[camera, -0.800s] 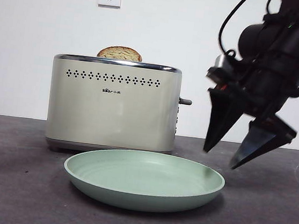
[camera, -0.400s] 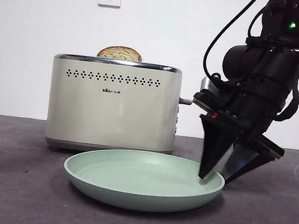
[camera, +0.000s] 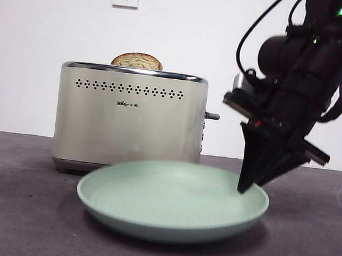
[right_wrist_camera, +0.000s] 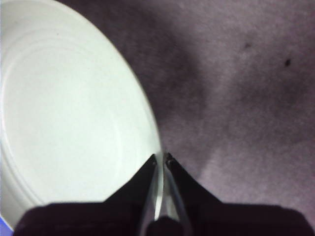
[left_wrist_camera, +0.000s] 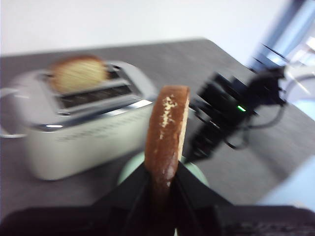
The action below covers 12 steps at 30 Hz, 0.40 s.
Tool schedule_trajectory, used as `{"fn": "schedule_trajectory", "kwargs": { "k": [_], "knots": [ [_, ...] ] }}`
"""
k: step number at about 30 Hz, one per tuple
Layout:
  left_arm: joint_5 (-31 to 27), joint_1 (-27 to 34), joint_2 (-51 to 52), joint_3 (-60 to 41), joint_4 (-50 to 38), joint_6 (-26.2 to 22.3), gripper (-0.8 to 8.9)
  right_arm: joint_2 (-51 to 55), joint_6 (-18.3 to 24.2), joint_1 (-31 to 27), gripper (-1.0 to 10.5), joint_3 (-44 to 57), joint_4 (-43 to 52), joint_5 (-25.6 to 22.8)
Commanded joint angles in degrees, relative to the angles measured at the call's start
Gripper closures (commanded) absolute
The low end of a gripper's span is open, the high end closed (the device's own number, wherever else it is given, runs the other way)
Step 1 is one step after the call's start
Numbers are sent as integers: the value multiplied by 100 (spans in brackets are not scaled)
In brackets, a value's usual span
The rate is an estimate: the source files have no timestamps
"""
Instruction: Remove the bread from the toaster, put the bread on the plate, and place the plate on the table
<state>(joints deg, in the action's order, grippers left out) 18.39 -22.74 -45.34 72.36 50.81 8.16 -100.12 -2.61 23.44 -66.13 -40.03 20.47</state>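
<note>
I see my right gripper (camera: 248, 185) pinching the rim of the pale mint-green round plate (camera: 148, 215), tilted before the cream-beige toaster (camera: 128, 120), while my left gripper (left_wrist_camera: 161, 183) clamps the brown-crusted bread slice (left_wrist_camera: 166, 132) upright above.

Bread (left_wrist_camera: 167, 132): brown-crusted slice, upright, edge-on, clamped between jaws above plate. Toaster (camera: 130, 120): cream, chrome-rimmed, standing on dark grey surface (camera: 13, 209). Plate (camera: 169, 202): mint-green, shallow, tilted (rim pinched at one side), before toaster.
</note>
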Motion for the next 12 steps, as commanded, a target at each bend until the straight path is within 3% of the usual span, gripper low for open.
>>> {"fn": "schedule_trajectory", "kwargs": {
  "k": [1,7,12],
  "knots": [
    [767,-20,-566,-2,-219,-114,822,354,-61,26,959,-15,-79,31],
    [2229,-20,-1915,0,-682,-221,822,1054,-55,24,959,-17,-481,24],
    [2911,-74,-2905,0,-938,-216,822,1591,-57,24,959,-17,-669,20]
  ]
}}
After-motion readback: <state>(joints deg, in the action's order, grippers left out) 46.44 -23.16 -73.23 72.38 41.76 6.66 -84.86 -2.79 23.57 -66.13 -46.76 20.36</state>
